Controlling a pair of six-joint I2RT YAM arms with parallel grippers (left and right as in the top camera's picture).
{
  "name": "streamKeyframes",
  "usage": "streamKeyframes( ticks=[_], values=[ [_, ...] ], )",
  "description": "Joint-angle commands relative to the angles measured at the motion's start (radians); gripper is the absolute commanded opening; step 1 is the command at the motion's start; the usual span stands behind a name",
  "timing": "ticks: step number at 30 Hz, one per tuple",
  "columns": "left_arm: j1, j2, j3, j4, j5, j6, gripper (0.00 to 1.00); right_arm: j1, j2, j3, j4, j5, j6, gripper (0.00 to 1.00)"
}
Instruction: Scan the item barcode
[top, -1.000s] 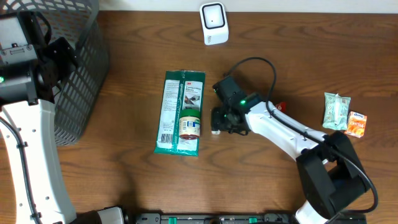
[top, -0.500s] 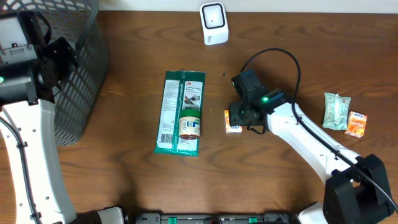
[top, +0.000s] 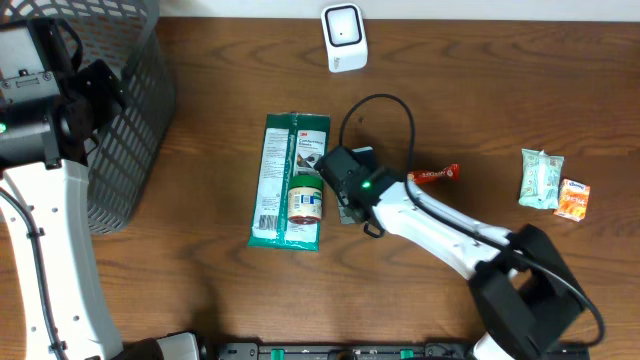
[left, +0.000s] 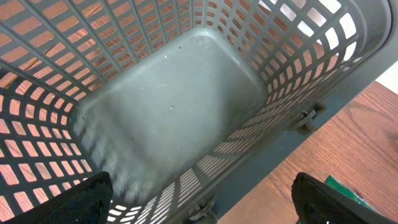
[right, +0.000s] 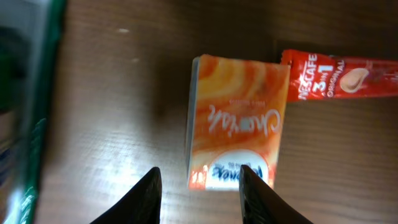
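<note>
At the far left corner of the counter the left tool hangs over the grey basket, fingers wide apart. A green pack lies in the middle, a white scanner at the far edge. Just right of the pack, the right tool has its fingers apart above the orange packet, which lies flat, its corner touching a red coffee stick.

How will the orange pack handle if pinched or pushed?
The orange pack looks like glossy soft wrap: probably light, squashy, maybe slippery. Lying flat, it shouldn't roll. The red Nescafe stick seems to touch its corner, so a push likely nudges that too.
</note>
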Motion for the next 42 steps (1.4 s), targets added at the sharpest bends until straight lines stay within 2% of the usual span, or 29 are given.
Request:
streamKeyframes(
  ticks=[1, 9, 10, 13, 15, 16, 19, 21, 28, 32, 42],
  values=[
    [0.005, -0.001, 0.006, -0.001, -0.013, 0.010, 0.93, 0.014, 0.074, 0.012, 0.043, 0.101, 0.045, 0.36],
    [0.005, -0.001, 0.006, -0.001, -0.013, 0.010, 0.92, 0.045, 0.150, 0.016, 0.056, 0.179, 0.045, 0.35],
    [0.005, -0.001, 0.006, -0.001, -0.013, 0.010, 0.93, 0.046, 0.145, 0.020, 0.054, 0.179, 0.039, 0.33],
    [0.005, -0.001, 0.006, -0.001, -0.013, 0.010, 0.92, 0.050, 0.136, 0.035, 0.040, 0.178, 0.012, 0.13],
    [0.005, -0.001, 0.006, -0.001, -0.013, 0.010, 0.92, 0.051, 0.134, 0.037, 0.034, 0.178, -0.002, 0.06],
    [0.005, -0.001, 0.006, -0.001, -0.013, 0.010, 0.92, 0.051, 0.134, 0.037, 0.029, 0.178, -0.003, 0.06],
    [0.005, -0.001, 0.006, -0.001, -0.013, 0.010, 0.92, 0.051, 0.135, 0.037, 0.015, 0.178, -0.003, 0.19],
    [0.005, -0.001, 0.006, -0.001, -0.013, 0.010, 0.92, 0.052, 0.133, 0.037, 0.015, 0.178, -0.007, 0.22],
    [0.005, -0.001, 0.006, -0.001, -0.013, 0.010, 0.92, 0.051, 0.132, 0.039, 0.045, 0.193, -0.019, 0.24],
    [0.005, -0.001, 0.006, -0.001, -0.013, 0.010, 0.92, 0.052, 0.134, 0.039, 0.091, 0.246, -0.019, 0.20],
    [0.005, -0.001, 0.006, -0.001, -0.013, 0.010, 0.92, 0.065, 0.145, 0.039, 0.016, 0.190, -0.016, 0.22]
  ],
)
